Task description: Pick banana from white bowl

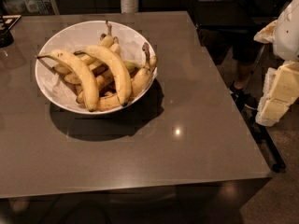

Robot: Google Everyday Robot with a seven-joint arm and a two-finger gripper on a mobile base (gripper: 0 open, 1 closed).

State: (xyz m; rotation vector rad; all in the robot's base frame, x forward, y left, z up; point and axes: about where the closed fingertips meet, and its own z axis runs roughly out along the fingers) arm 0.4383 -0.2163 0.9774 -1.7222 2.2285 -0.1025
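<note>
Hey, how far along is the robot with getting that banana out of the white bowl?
Nothing looks done yet: the banana lies on the other bananas in the white bowl. In hand: nothing; the gripper sits beyond the right edge of the table, well away from the bowl. Left: reach over, grasp the banana and lift it out.

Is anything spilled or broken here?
Nothing stands out. The bananas lie piled inside the white bowl, which sits flat on the table. The pincer hangs off to the right, beyond the table's edge.
</note>
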